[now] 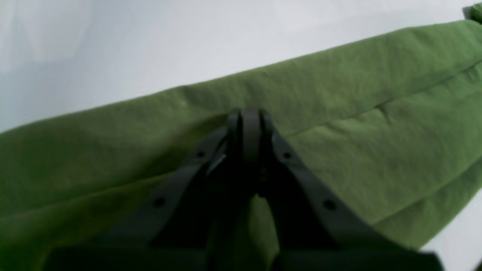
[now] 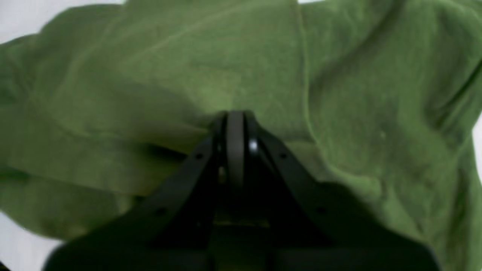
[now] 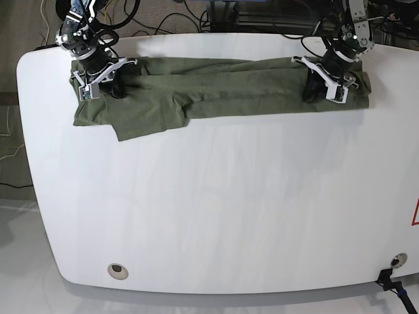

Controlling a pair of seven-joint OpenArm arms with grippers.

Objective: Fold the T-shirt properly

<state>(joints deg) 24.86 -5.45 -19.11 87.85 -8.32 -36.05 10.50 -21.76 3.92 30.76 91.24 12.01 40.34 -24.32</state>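
Note:
The olive-green T-shirt point(image 3: 222, 91) lies in a long folded band along the table's far edge, with one sleeve part sticking out toward the front at its left end point(image 3: 141, 121). My left gripper point(image 3: 313, 90) sits on the band's right end. In the left wrist view its fingers point(image 1: 244, 118) are closed together on a fold of the T-shirt point(image 1: 357, 98). My right gripper point(image 3: 110, 88) sits on the left end. In the right wrist view its fingers point(image 2: 235, 118) are closed on bunched cloth of the T-shirt point(image 2: 169, 67).
The white table point(image 3: 222, 209) stretches toward the front. A round hole point(image 3: 118, 269) is near the front left edge and a black clamp point(image 3: 393, 282) at the front right corner. Cables point(image 3: 196, 13) hang behind the far edge.

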